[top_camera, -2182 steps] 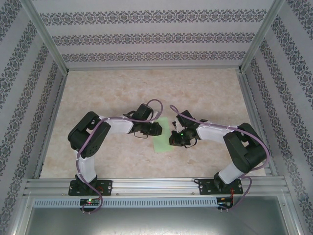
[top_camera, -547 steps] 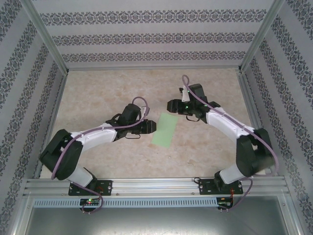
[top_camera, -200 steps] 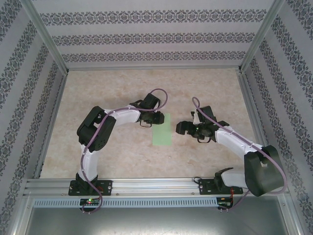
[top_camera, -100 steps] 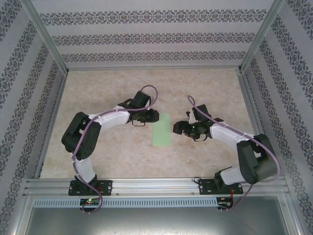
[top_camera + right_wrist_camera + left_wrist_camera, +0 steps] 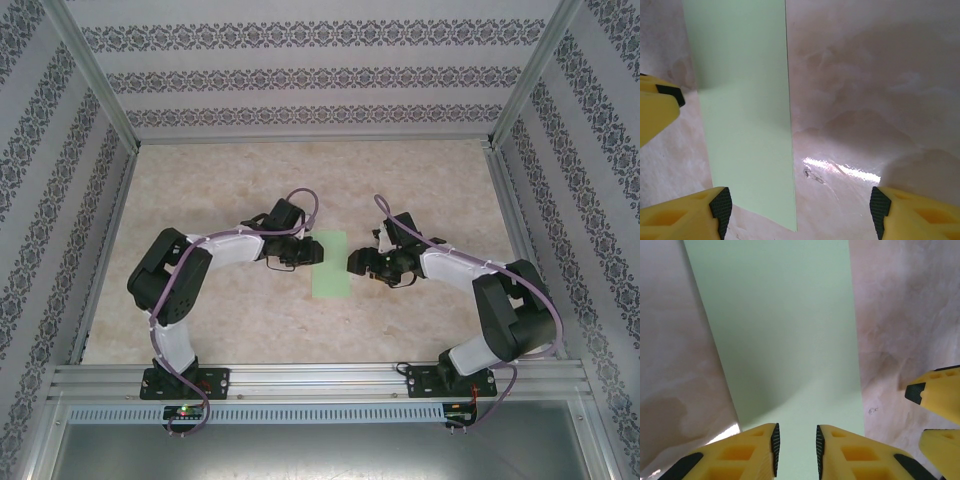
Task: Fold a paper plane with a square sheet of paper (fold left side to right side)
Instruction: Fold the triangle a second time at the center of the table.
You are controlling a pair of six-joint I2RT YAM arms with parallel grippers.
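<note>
- Paper (image 5: 329,264) flat on worktop (image 5: 230,190), folded once, unmoved
- Left jaws nearly pinched, empty, over its left edge; right jaws spread, moved closer; next crease likely due

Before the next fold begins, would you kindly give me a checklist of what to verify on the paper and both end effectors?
1. The paper lies on the table as a narrow strip: ok.
2. The left end effector is over the strip, jaws slightly apart, empty: ok.
3. The right end effector is wide open, straddling the strip's long edge: ok.
4. End effectors clear of each other: ok.
5. Fingertips touching the paper: cannot tell.
</note>
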